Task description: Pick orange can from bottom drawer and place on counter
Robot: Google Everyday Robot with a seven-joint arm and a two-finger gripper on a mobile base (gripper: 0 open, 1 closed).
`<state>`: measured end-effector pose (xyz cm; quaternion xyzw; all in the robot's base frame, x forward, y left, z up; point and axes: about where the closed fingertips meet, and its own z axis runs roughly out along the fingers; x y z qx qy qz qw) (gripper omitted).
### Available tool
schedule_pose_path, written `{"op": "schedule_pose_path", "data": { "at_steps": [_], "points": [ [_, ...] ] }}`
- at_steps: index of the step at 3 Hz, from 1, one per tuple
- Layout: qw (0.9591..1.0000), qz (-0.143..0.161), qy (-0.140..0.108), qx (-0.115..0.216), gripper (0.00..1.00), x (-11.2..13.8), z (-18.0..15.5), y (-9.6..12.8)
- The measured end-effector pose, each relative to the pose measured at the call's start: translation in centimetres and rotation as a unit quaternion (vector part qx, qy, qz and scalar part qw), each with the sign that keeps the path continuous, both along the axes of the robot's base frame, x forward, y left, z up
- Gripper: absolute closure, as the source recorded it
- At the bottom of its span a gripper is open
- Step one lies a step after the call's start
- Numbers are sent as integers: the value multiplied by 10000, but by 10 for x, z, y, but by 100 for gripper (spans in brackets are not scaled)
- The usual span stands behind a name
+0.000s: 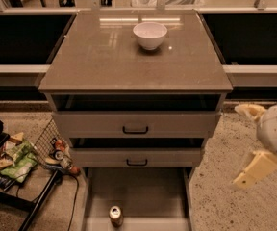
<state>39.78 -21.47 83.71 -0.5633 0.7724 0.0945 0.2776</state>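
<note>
Camera view, looking down at the front of a three-drawer cabinet. At the foot, the bottom drawer (143,191) is pulled out toward the camera: a wide, flat grey-beige tray with low sides. The only thing seen in it is the orange can (115,215), upright near the front edge and left of centre, its silver top facing up and its sides apart from the drawer walls.

Above it sit the middle drawer (177,157) and the top drawer (177,124), each a plain grey-beige front with a small black handle and a dark gap over it. The counter (129,64) is a square, glossy grey-brown slab with a thin edge, mirroring pale lights near its far side. A round white bowl (150,34) stands on it, toward the back and near the middle.

To the left, on the floor, a black wire rack (44,141) leans against the cabinet, with crumpled snack packets (16,159) and small cans (57,150) heaped on and around it; a dark cable (74,196) trails down beside the open drawer. The speckled floor (220,206) spreads to the right.

There the gripper (242,145) hangs at the right edge, level with the two upper drawers and well apart from the can. Its two cream fingers (256,167) are spread wide and hold nothing.
</note>
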Motion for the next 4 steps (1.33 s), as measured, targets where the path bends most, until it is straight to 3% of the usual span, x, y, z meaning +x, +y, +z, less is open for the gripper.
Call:
{"op": "schedule_pose_path", "data": {
  "at_steps": [1,2,3,4],
  "points": [
    [9958,-211,-284,849,0,-3,-58,5],
    [9840,-473,-712,1562,0,-1,-98,8],
    [9822,-347,-960,1578,0,-2,-104,4],
    [9823,-338,-961,1573,0,-1,-103,5]
  ]
}}
